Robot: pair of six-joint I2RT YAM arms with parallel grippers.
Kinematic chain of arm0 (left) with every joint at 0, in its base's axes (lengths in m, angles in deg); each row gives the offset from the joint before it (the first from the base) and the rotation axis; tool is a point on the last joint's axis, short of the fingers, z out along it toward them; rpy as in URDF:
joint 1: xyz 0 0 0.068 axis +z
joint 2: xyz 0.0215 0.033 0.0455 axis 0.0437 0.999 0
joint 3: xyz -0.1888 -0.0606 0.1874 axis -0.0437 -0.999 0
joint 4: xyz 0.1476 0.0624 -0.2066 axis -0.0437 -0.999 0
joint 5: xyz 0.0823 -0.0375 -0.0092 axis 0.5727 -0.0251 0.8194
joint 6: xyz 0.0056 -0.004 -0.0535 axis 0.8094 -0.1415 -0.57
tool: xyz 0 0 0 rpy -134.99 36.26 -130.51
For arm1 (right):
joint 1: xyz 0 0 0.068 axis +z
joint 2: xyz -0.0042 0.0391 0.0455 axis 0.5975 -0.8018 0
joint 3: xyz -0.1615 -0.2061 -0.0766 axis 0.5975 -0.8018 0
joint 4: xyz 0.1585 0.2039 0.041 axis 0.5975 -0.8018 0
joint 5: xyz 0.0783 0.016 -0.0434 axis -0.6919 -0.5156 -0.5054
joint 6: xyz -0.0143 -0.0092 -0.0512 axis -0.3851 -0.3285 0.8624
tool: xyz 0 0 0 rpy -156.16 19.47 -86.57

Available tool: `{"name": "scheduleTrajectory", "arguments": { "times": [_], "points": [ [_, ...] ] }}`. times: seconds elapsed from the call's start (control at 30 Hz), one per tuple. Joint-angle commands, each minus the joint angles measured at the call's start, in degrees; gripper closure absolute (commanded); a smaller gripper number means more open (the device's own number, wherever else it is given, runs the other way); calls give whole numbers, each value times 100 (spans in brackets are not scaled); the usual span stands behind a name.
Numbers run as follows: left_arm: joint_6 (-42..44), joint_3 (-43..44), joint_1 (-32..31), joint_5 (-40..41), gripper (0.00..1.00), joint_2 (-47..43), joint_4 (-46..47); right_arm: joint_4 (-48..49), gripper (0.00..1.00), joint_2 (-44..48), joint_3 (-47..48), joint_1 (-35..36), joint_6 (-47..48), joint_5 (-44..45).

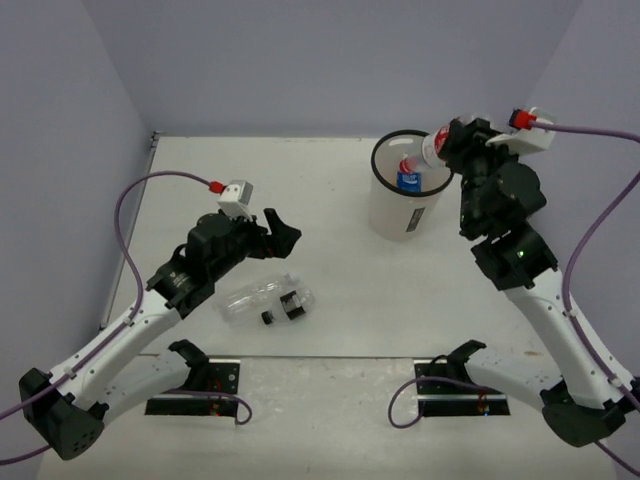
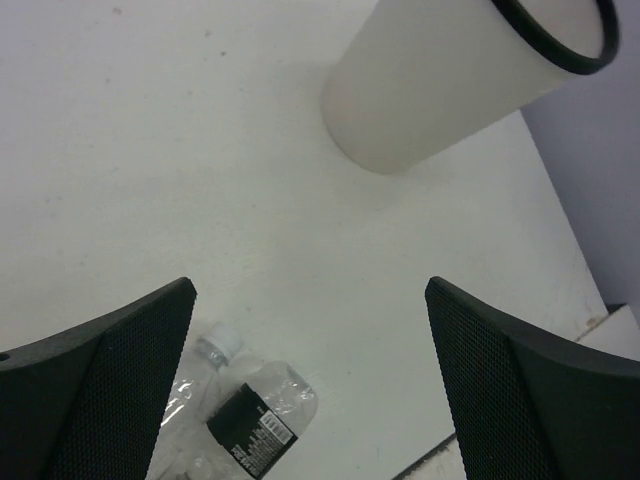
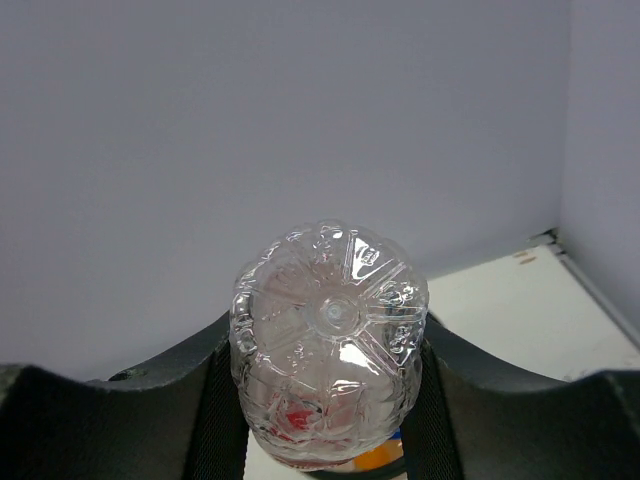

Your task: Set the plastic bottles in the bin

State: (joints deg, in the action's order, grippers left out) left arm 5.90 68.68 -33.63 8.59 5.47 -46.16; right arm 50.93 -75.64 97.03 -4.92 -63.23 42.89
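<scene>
The white bin (image 1: 405, 212) with a thin black rim stands at the back right; it also shows in the left wrist view (image 2: 430, 85). A blue-labelled bottle (image 1: 409, 180) lies inside it. My right gripper (image 1: 452, 140) is shut on a red-and-white-labelled bottle (image 1: 432, 150), held tilted over the bin's rim with its neck pointing down; its clear base fills the right wrist view (image 3: 330, 340). My left gripper (image 1: 284, 232) is open and empty above the table. Two bottles lie just below it: a plain clear one (image 1: 245, 300) and a black-labelled one (image 1: 290, 303), also in the left wrist view (image 2: 255, 420).
Two black mounting plates (image 1: 195, 390) (image 1: 460, 392) lie at the near edge. Purple walls enclose the table on three sides. Purple cables run off each wrist.
</scene>
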Motion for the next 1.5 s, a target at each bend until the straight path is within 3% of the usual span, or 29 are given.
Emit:
{"name": "scheduleTrajectory", "arguments": {
  "times": [0.0, 0.3, 0.37, 0.4, 0.6, 0.63, 0.7, 0.9, 1.0, 1.1, 1.17, 1.3, 1.37, 1.47],
  "points": [
    [-380, 309, -17, 1111, 0, -35, -814, 647, 94, -851, 365, -596, 714, 96],
    [-460, 204, -16, 1469, 0, -146, -1179, 721, 94, -2103, 575, -846, 345, -724],
    [-464, 188, -16, 1489, 0, -154, -1241, 721, 86, -2245, 526, -857, 140, -866],
    [-473, 175, -17, 1489, 0, -152, -1248, 721, 82, -2309, 501, -857, 70, -944],
    [-512, 116, -17, 1442, 0, -72, -1285, 510, 30, -2481, 278, -858, -155, -781],
    [-504, 116, -24, 1479, 0, -50, -1307, 450, 15, -2481, 256, -857, -193, -699],
    [-513, 137, -18, 1558, 0, -3, -1347, 294, 3, -2423, 238, -857, -222, -635],
    [-556, 285, -25, 1789, 0, 97, -1596, 184, 1, -1851, 243, -861, -169, -861],
    [-654, 311, -16, 1944, 0, 106, -1713, 258, 1, -1356, 119, -861, 102, -1697],
    [-663, 292, -16, 1964, 0, 113, -1726, 638, 1, -625, -627, -853, 949, -3675],
    [-645, 292, -15, 1974, 0, 128, -1712, 676, 1, 35, -984, -856, 1408, -5586],
    [-697, 362, -7, 1999, 0, 298, -1853, -305, 1, 423, -1225, -818, 1564, -7355],
    [-788, 418, -7, 2006, 0, 405, -1980, -666, 1, 438, -1364, -721, 1569, -7606],
    [-896, 541, -8, 1950, 0, 586, -2152, -581, 1, 449, -1901, -164, 1818, -6872]
  ]
}}
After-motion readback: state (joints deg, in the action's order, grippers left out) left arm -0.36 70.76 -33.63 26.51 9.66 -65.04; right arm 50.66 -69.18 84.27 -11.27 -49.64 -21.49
